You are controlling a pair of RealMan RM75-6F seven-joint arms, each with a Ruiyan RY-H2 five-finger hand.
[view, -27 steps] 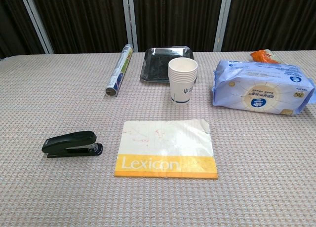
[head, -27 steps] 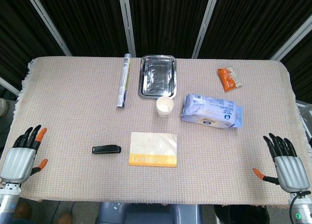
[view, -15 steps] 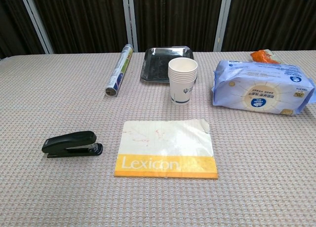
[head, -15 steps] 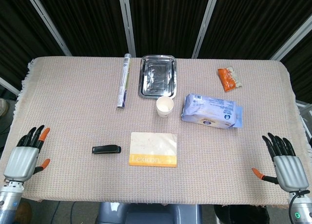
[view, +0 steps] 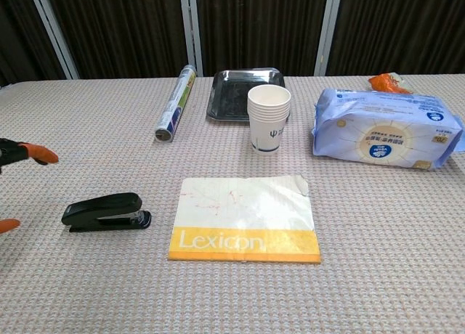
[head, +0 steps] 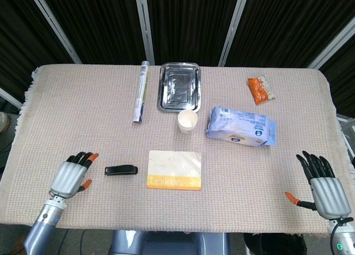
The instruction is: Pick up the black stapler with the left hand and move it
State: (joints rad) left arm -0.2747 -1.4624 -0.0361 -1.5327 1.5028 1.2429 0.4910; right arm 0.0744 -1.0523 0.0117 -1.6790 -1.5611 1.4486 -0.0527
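The black stapler (head: 121,170) (view: 106,211) lies flat on the woven cloth, just left of the Lexicon notepad (head: 174,169). My left hand (head: 71,175) hovers to the stapler's left, a short gap away, fingers apart and holding nothing. In the chest view only its orange fingertips (view: 40,153) show at the left edge. My right hand (head: 320,183) hovers open at the table's front right corner, far from the stapler.
A foil roll (head: 141,92), a steel tray (head: 179,87), a stack of paper cups (head: 187,121) (view: 269,117), a blue wipes pack (head: 241,126) and an orange snack bag (head: 260,90) sit further back. The table's front edge (head: 177,230) lies close below the notepad.
My left hand has moved right from the table's left edge toward the stapler, and its fingertips have entered the chest view. The stapler and the right hand stay put.
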